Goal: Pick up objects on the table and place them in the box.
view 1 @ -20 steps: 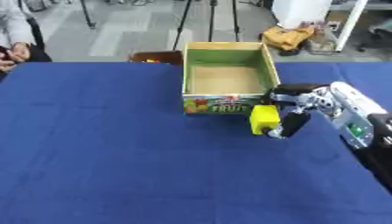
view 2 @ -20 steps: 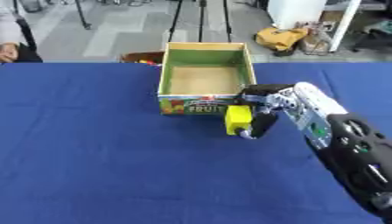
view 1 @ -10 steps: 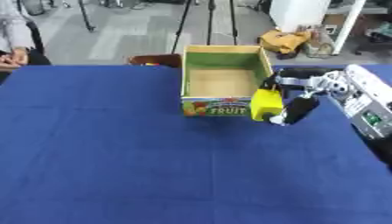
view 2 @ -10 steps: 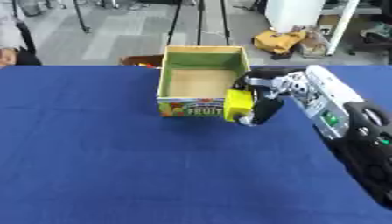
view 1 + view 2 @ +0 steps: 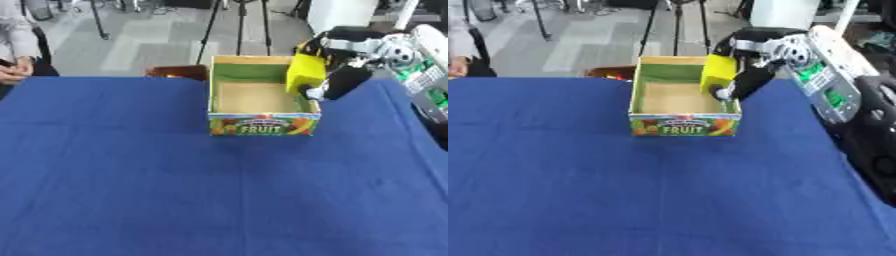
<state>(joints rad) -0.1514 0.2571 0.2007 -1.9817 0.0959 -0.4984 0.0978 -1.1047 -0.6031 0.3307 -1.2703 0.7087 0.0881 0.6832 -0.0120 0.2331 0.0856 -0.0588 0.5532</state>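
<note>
Right hand: it comes in from the right and hangs over the right wall of the box. Its fingers are curled around the yellow block.
Yellow block: up in the air, not on the desk. It is roughly a cube, held a bit tilted. It sits on the left side of the hand, toward the inside of the box.
Box: open on top, green inside, with fruit pictures on the front. It sits on the far part of the blue desk. Its floor looks bare.
What matters next: the block is just over the right edge of the box, with the open space below it and a bit to the left. I think a small move left and down would let it drop in.
Risk: the block could bump the right wall.
Left hand: I can't see it anywhere.
</note>
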